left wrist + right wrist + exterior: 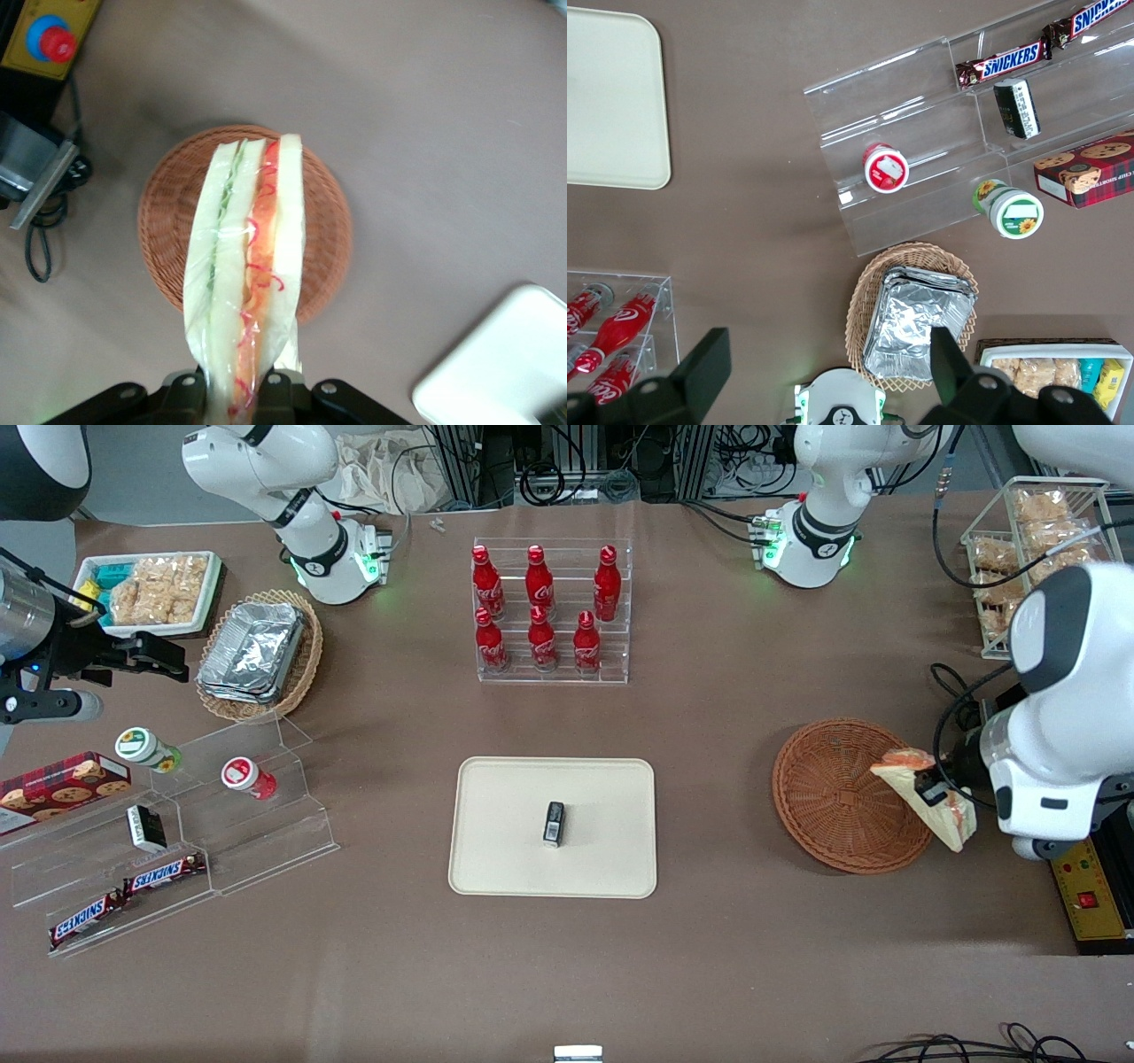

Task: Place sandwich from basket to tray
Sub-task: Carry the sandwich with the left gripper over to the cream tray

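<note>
My left gripper (pixel 930 791) is shut on the sandwich (pixel 905 772), a pale bread wedge in clear wrap with red-orange and green filling. It holds the sandwich lifted over the rim of the round reddish-brown basket (pixel 837 793) at the working arm's end of the table. In the left wrist view the sandwich (pixel 252 257) stands up from between the gripper (pixel 236 397) jaws, and the basket (pixel 168 226) lies below it with nothing else in it. The cream tray (pixel 505 824) lies mid-table; one end of the tray (pixel 505 367) shows in the wrist view.
A small dark packet (pixel 554 823) lies on the tray. A clear rack of red bottles (pixel 551 613) stands farther from the camera. A yellow box with a red button (pixel 1088 887) sits beside the basket. Acrylic shelves with snacks (pixel 168 841) stand toward the parked arm's end.
</note>
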